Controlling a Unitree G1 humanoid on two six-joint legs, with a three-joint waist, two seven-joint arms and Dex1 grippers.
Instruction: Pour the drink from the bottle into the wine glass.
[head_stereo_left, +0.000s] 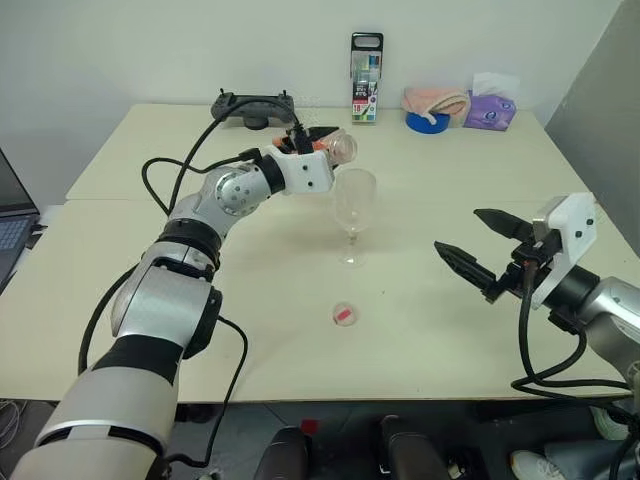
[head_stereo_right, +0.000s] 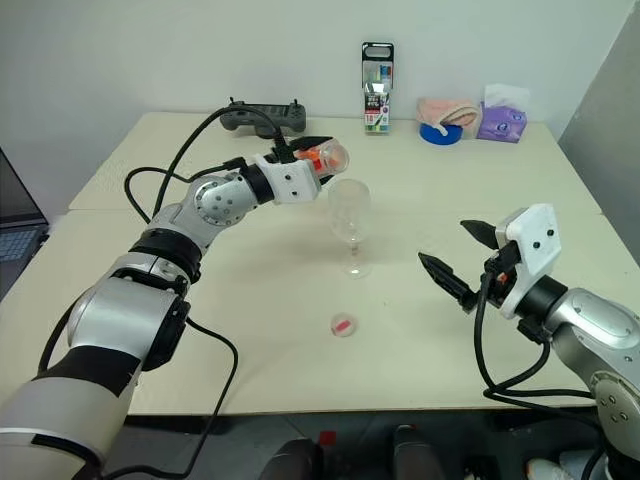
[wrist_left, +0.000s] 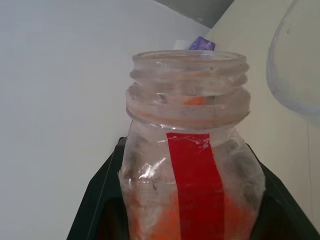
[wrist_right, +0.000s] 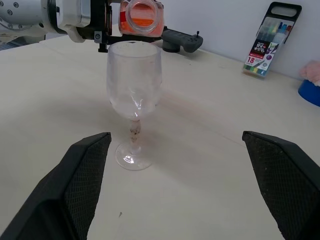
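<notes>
The left gripper is clenched on the uncapped bottle, tipped nearly level, its mouth just above the rim of the wine glass at its 11 o'clock. Orange-red drink sits inside the bottle. The right gripper hangs released at the glass's 3 o'clock. The cap lies at 6 o'clock.

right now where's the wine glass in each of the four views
Left eye view: the wine glass stands mid-table, just under the tilted bottle.
Right eye view: mid-table, again below the bottle.
Left wrist view: a curve of its bowl at the edge, beside the bottle's open mouth.
Right wrist view: whole glass upright, ahead of the open fingers.
Shared landmark: the marker pack at the wall.
</notes>
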